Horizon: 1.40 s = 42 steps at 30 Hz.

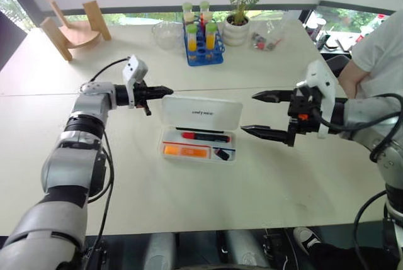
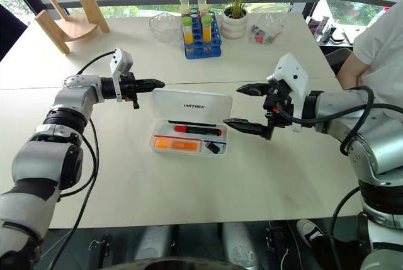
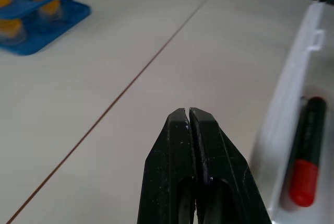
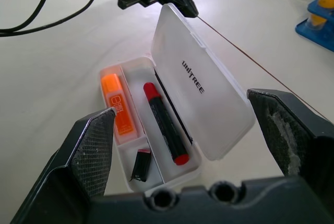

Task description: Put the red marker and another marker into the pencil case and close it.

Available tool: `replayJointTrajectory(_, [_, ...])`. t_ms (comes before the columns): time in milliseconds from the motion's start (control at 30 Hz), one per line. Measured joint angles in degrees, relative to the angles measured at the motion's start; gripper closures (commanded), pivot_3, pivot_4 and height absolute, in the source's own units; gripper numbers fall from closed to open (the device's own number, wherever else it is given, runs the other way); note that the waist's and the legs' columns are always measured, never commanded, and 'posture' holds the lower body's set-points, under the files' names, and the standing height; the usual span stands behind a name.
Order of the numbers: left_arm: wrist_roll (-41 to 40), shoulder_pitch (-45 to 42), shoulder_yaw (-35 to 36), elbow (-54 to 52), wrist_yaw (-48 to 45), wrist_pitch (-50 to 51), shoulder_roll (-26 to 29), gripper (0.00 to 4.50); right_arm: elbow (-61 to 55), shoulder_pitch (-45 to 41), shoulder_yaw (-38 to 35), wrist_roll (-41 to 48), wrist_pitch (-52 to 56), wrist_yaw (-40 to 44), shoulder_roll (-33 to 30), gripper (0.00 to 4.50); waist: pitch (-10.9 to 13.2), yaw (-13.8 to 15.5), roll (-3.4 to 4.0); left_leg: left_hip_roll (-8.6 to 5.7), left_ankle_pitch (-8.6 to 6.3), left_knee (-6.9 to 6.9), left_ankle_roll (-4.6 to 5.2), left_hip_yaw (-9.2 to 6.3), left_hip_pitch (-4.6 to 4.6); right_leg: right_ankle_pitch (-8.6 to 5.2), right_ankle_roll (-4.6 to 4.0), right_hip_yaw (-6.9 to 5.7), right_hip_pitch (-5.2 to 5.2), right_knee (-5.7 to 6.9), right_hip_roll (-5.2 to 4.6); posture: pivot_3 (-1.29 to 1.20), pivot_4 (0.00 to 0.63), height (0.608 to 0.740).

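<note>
The pencil case (image 1: 169, 139) lies open mid-table with its white lid (image 1: 203, 112) standing up. Inside it lie the red marker (image 1: 205, 136) and, in the front compartment, the orange highlighter (image 1: 184, 151). My left gripper (image 1: 169, 89) is shut and empty. It points right, its tip just behind the lid's upper left corner; I cannot tell whether it touches the lid. My right gripper (image 1: 247, 112) is open with nothing in it. It hovers to the right of the case, pointing at it. The right wrist view shows both markers (image 4: 166, 124) in the case.
A small black item (image 1: 221, 154) lies in the case's front right compartment. At the back stand a blue rack of tubes (image 1: 203, 42), a glass bowl (image 1: 166, 34), a potted plant (image 1: 238, 28) and a wooden stand (image 1: 72, 28). A person (image 1: 378, 50) sits at the right.
</note>
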Motion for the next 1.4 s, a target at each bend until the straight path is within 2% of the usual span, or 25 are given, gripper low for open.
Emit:
replayJointTrajectory(133, [-1.5, 4.4, -3.8, -8.7, -8.1, 5.9, 3.9, 4.45, -0.1, 0.8, -0.3, 0.4, 0.3, -0.6, -0.4, 0.00, 0.0, -0.7, 0.00, 0.02, 0.00, -0.02, 0.00, -0.02, 0.02, 0.00, 0.00, 0.01, 0.00, 0.02, 0.00, 0.00, 0.150, 0.740])
replayJointTrajectory(300, [-7.6, 13.3, -11.9, -23.8, -9.8, 11.4, 9.8, 4.45, -0.2, 1.2, -0.7, 0.8, 0.3, -0.9, -1.7, 0.00, 0.0, -1.0, 0.01, 0.04, 0.00, 0.02, -0.01, -0.04, 0.04, 0.00, 0.00, 0.02, 0.03, 0.07, -0.03, 0.00, 0.150, 0.740])
replayJointTrajectory(400, [-8.0, 15.6, -12.6, -27.9, -9.7, 12.4, 8.1, 4.45, -0.3, 1.6, -0.7, 1.2, 0.2, -1.1, -1.8, 0.00, 0.0, -0.5, 0.00, 0.01, 0.01, 0.09, -0.01, -0.06, 0.04, 0.00, 0.00, 0.00, 0.09, 0.06, -0.05, 0.00, 0.150, 0.740])
replayJointTrajectory(533, [-4.7, 21.2, -14.1, -33.2, -4.9, 8.9, 2.2, 4.45, -1.0, 3.4, -0.6, 1.3, 0.4, -1.7, -2.2, 0.00, 0.0, 0.4, 0.00, 0.00, 0.00, 0.07, -0.01, -0.01, 0.12, 0.00, 0.01, 0.04, 0.15, 0.03, -0.06, 0.00, 0.150, 0.740])
replayJointTrajectory(633, [-0.6, 22.3, -15.7, -36.1, -1.9, 3.2, 2.5, 4.45, -1.8, 4.2, -0.6, 1.3, 0.5, -2.1, -2.7, 0.00, -0.3, 0.6, 0.24, 0.01, 0.00, 0.04, 0.00, -0.02, 0.47, -0.01, -0.01, 0.04, 0.49, 0.02, -0.03, 0.00, 0.150, 0.740])
replayJointTrajectory(767, [1.6, 23.2, -15.4, -36.5, 1.5, 0.9, 3.4, 4.45, -2.2, 5.4, -0.6, 1.3, 0.5, -2.2, -3.4, 0.00, -0.5, 0.2, 0.47, 0.01, -0.03, -0.05, 0.06, 0.07, 1.37, -0.14, -0.16, 0.16, 1.31, -0.07, -0.01, 0.00, 0.150, 0.740])
replayJointTrajectory(900, [-1.9, 25.5, -11.9, -40.9, 1.8, 10.8, 5.4, 4.45, -2.2, 5.5, -0.6, 1.4, 0.4, -2.2, -3.4, 0.00, -0.5, -0.7, 0.47, 0.05, -0.03, -0.04, 0.06, 0.07, 1.27, -0.12, -0.19, 0.20, 1.16, -0.05, 0.04, 0.00, 0.150, 0.740])
replayJointTrajectory(1033, [-8.1, 29.0, -6.5, -51.3, 3.8, 23.9, 9.3, 4.45, -2.2, 7.6, -1.0, 1.3, 0.3, -2.0, -3.6, 0.00, -0.4, -1.1, 0.30, 0.09, -0.04, -0.08, 0.07, -0.01, 0.83, -0.04, -0.01, 0.13, 0.78, -0.01, 0.06, 0.00, 0.150, 0.740])
replayJointTrajectory(1133, [-14.2, 31.5, 0.3, -61.4, 6.6, 32.1, 13.0, 4.45, -2.1, 10.1, -1.1, 1.2, -0.4, -1.3, -4.5, 0.00, -0.4, -1.1, 0.29, 0.10, -0.07, -0.05, 0.12, -0.01, 0.19, -0.05, 0.00, 0.09, 0.17, -0.02, 0.02, 0.00, 0.150, 0.740])
replayJointTrajectory(1300, [-23.3, 37.3, 12.5, -74.5, 12.7, 43.4, 18.9, 4.45, -1.0, 13.8, -1.3, 0.7, -1.7, 0.0, -5.3, 0.00, -0.3, -1.0, 0.31, 0.08, -0.12, -0.04, 0.22, 0.01, 0.23, -0.07, 0.00, 0.10, 0.20, -0.05, -0.03, 0.00, 0.150, 0.740])
replayJointTrajectory(1400, [-26.8, 44.9, 19.0, -81.7, 15.8, 47.8, 21.5, 4.45, -0.2, 14.8, -1.5, 0.3, -2.4, 1.0, -6.0, 0.00, -0.3, -1.2, 0.30, 0.09, -0.12, -0.02, 0.21, 0.06, 0.32, -0.07, 0.00, 0.14, 0.26, -0.05, -0.03, 0.00, 0.150, 0.740])
